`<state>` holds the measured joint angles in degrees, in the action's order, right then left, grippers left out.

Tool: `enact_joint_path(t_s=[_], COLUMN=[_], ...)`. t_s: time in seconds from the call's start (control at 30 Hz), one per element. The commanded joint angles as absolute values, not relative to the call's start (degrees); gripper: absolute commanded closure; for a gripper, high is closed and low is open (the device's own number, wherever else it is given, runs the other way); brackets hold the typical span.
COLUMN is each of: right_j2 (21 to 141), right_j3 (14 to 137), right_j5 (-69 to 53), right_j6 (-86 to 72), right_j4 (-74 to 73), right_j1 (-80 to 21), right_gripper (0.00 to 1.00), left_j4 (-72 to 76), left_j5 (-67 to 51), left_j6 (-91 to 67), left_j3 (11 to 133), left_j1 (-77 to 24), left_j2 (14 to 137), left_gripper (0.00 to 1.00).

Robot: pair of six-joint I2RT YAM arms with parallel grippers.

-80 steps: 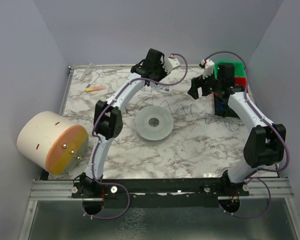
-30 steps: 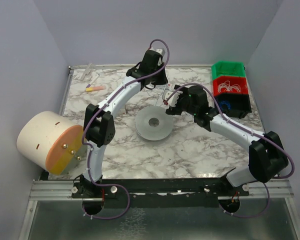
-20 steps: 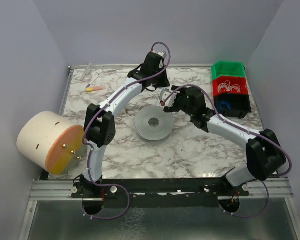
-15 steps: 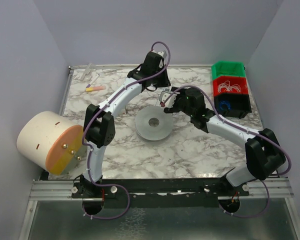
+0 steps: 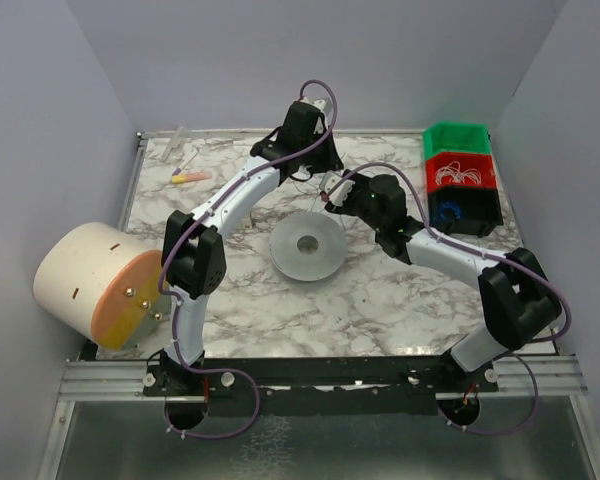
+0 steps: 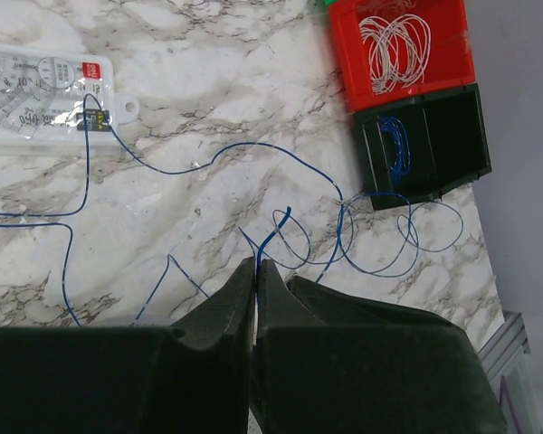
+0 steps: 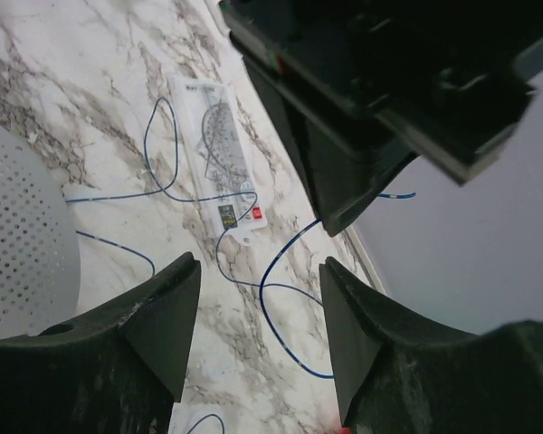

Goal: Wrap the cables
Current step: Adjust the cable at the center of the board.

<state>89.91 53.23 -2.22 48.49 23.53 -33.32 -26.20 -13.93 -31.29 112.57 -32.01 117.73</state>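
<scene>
Marble table (image 5: 380,290) is carrying a grey perforated disc (image 5: 308,245) at its middle. My right gripper (image 7: 258,267) is hovering, jaws apart. My left gripper (image 6: 255,267) is pinching the blue cable (image 6: 253,149), jaws together; its loops are trailing across the marble toward the black bin (image 6: 443,136).

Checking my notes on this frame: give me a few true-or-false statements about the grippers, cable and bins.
The left gripper is shut on the cable. True.
The right gripper clamps the cable. False: its jaws stand open, holding nothing.
The red bin holds a white coil. True.
The disc sits in the red bin. False: it lies on the table.
</scene>
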Motion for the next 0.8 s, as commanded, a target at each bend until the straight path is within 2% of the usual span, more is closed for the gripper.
enact_joint_path(t_s=[0.0, 0.1, 0.2, 0.27, 0.43, 0.63, 0.7, 0.77], right_j2=[90.04, 91.05, 91.85, 92.19, 92.27, 90.78, 89.6, 88.08], right_j3=[52.54, 53.43, 54.0, 54.33, 55.11, 55.93, 56.23, 56.79], right_j5=[-0.85, -0.23, -0.19, -0.23, -0.64, -2.37, -4.98, -7.84], right_j6=[42.4, 40.94, 40.37, 39.99, 38.44, 37.32, 36.62, 35.46], right_j4=[29.4, 30.05, 29.43, 28.61, 26.88, 23.21, 20.69, 17.52], right_j1=[-33.57, -33.62, -33.57, -33.62, -33.59, -33.51, -33.2, -32.59], right_gripper=[0.42, 0.46, 0.64, 0.72, 0.99, 0.99, 0.99, 1.0], left_j4=[-24.98, -24.96, -24.81, -24.74, -24.52, -24.43, -24.48, -24.51], left_j5=[-15.94, -16.05, -16.33, -16.47, -16.91, -16.9, -16.66, -16.57], left_j6=[-32.25, -32.38, -32.51, -32.69, -32.94, -32.34, -32.11, -31.79], left_j3=[111.71, 111.62, 111.62, 111.49, 111.36, 111.36, 111.27, 111.27], left_j1=[-32.34, -32.34, -32.3, -32.34, -32.29, -32.27, -32.03, -31.5], left_j2=[115.49, 115.48, 115.4, 115.24, 114.81, 113.99, 113.39, 112.51], left_gripper=[0.95, 0.95, 0.95, 0.95, 0.95, 0.94, 0.83, 0.66])
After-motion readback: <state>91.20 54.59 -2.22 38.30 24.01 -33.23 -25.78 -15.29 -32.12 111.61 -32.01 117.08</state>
